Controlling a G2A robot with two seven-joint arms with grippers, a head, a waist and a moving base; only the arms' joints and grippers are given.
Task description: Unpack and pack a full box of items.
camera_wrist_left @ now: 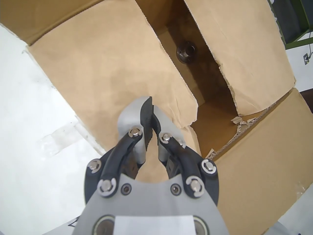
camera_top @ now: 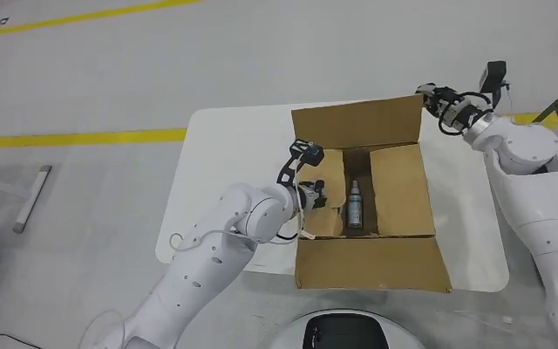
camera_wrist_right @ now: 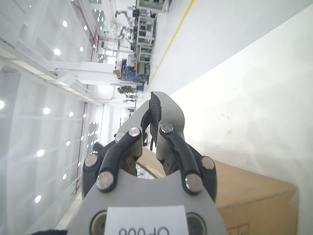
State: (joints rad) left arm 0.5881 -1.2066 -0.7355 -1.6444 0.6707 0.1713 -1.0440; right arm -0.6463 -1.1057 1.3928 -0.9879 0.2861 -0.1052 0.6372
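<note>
Narrow slot between inner flaps (camera_top: 399, 190), bottle (camera_top: 355, 203) standing inside

box (camera_top: 366, 262) interior mostly hidden under two inner flaps (camera_top: 401, 188), bottle (camera_top: 355, 203) label too small to tell

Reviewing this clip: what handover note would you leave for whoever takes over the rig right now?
Left gripper: shut, holding nothing, over the left inner flap of the box.
Right gripper: shut, holding nothing, beside the box's far right corner, above the table.
Things: the box sits on the table with its outer flaps folded out and both inner flaps partly down. A bottle stands on the box floor in the gap between them.
Done: outer flaps are open.
Left: the bottle is not yet out. Anything under the inner flaps is hidden, so spreading them probably comes first.
</note>
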